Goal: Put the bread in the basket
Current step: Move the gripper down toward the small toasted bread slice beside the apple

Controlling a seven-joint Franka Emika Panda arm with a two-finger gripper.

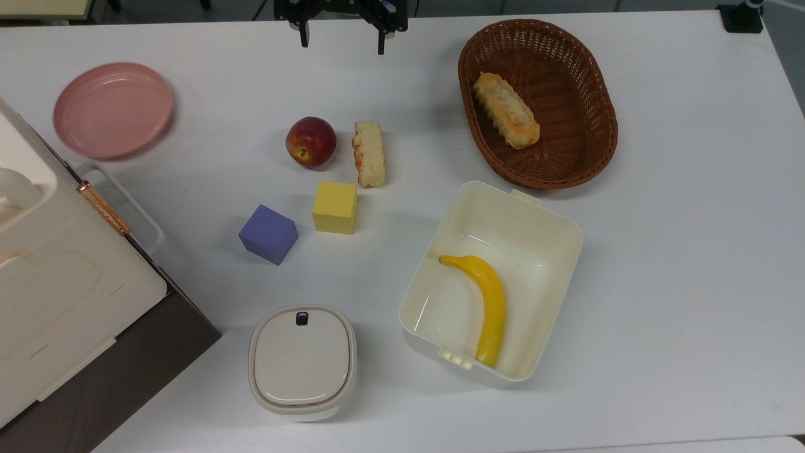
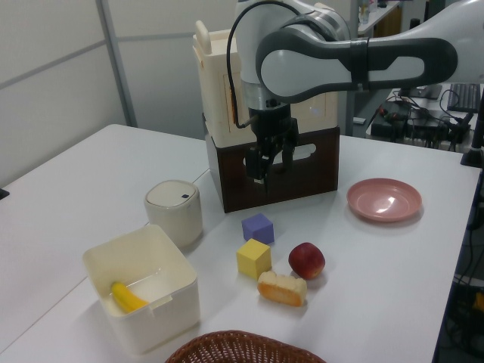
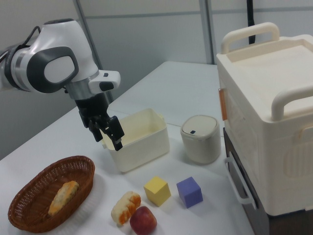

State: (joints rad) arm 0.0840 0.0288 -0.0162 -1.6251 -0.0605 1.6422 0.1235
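Nearest in the top view stands a closed cream canister (image 1: pixel 302 360), and beside it the cream tub (image 1: pixel 553 220), which holds only a banana (image 1: pixel 487 305). Farther on, the bread (image 1: pixel 369 153) lies free on the white table (image 1: pixel 692 251), between the apple (image 1: pixel 310 141) on the top view's left and the basket (image 1: pixel 600 100) on the top view's right, with a yellow cube (image 1: pixel 335 207) just in front of it. Its long axis runs from near to far in the top view, almost in line with the gripper (image 1: pixel 343 38), which hangs at the far edge with its two fingers spread apart and nothing between them. So the bread lies straight toward the near side from the gripper and well below it, and the fingers probably should close across its short width. The basket already holds a longer golden loaf (image 1: pixel 507 110), lying diagonally, with free room beside it.
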